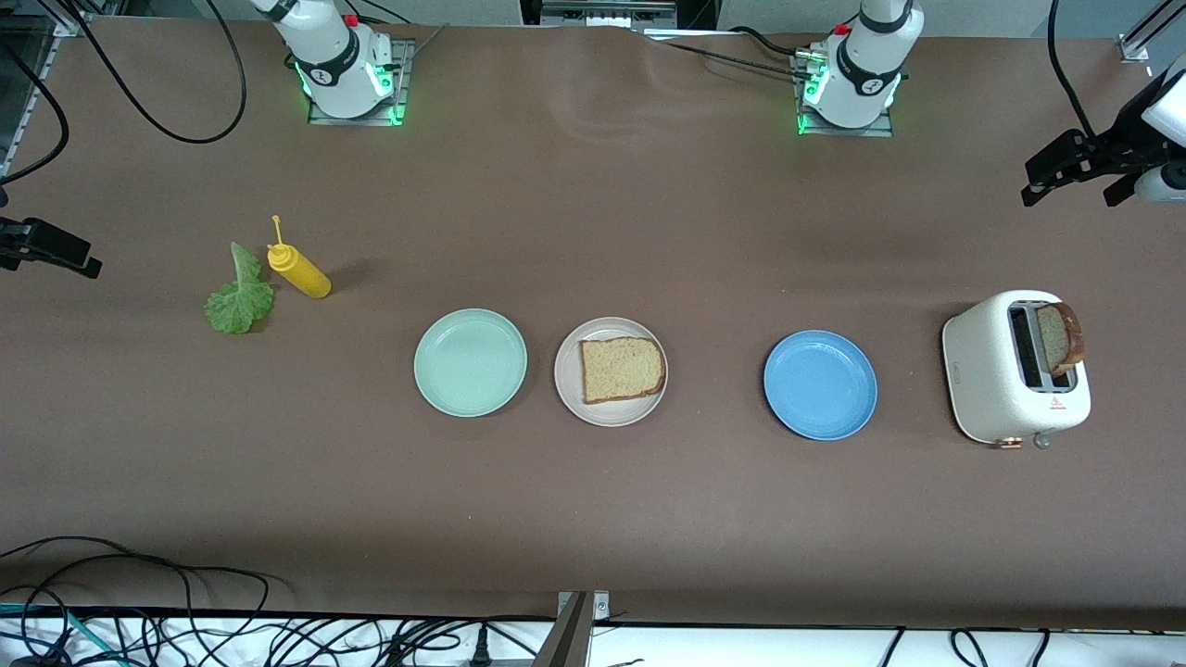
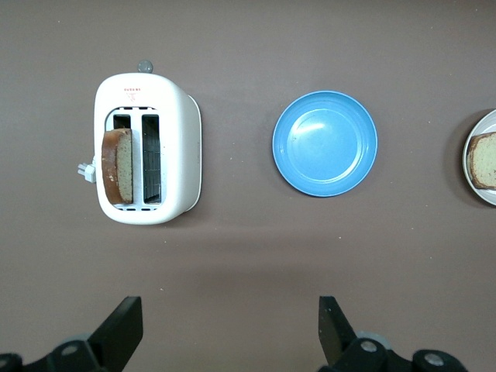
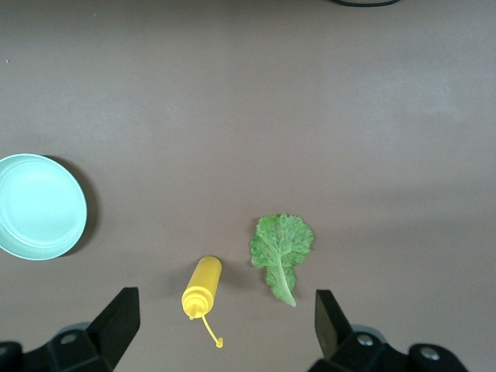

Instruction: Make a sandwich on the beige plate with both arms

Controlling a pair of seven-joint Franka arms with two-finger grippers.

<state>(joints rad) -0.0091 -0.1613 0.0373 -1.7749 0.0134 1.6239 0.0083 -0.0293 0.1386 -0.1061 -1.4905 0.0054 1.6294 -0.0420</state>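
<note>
One brown bread slice [image 1: 623,370] lies flat on the beige plate [image 1: 567,371] at the table's middle. A second slice [image 1: 1061,338] stands in a slot of the white toaster [image 1: 1001,389] at the left arm's end. The lettuce leaf [image 1: 239,296] lies on the table at the right arm's end. My left gripper [image 1: 1056,171] hangs high and open [image 2: 229,310] over the table beside the toaster [image 2: 174,155] and its slice [image 2: 116,165]. My right gripper [image 1: 56,250] hangs high and open [image 3: 225,302] over the table beside the lettuce [image 3: 281,244]. Both are empty.
A yellow squeeze bottle [image 1: 298,269] lies beside the lettuce. A mint green plate [image 1: 470,362] sits beside the beige plate toward the right arm's end. A blue plate [image 1: 820,384] sits between the beige plate and the toaster. Cables run along the table's near edge.
</note>
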